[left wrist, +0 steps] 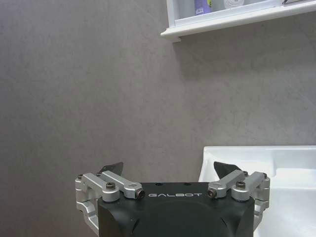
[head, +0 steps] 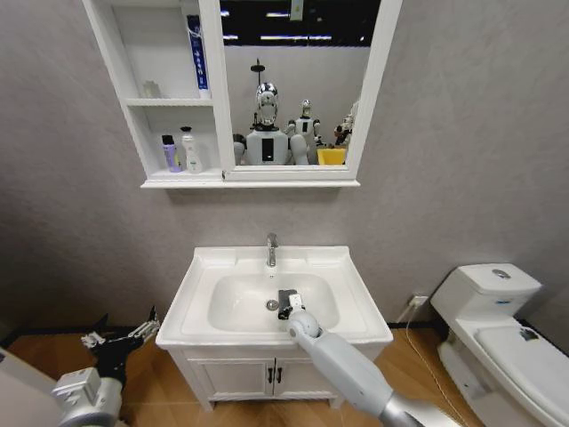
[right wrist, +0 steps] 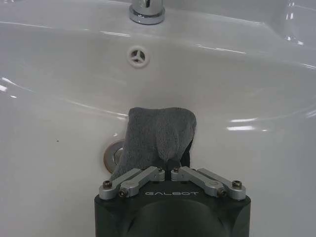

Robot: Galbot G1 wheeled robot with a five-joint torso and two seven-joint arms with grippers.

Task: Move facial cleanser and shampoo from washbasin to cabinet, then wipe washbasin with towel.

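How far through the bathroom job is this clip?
Moving looks done: bottles stand on the cabinet shelf, none on the washbasin top. In hand: the right hand, shut on the towel, is down in the bowl beside the drain. Left: finishing the wipe. The left hand waits open beside the washbasin.

The washbasin (right wrist: 256, 74) is glossy white ceramic with bright reflections. The tap (right wrist: 146, 11) is polished chrome. The towel (right wrist: 155, 138) is matt grey cloth with a soft nap. The right gripper (right wrist: 169, 165) has brushed-metal links on a matt black, apparently plastic, housing.
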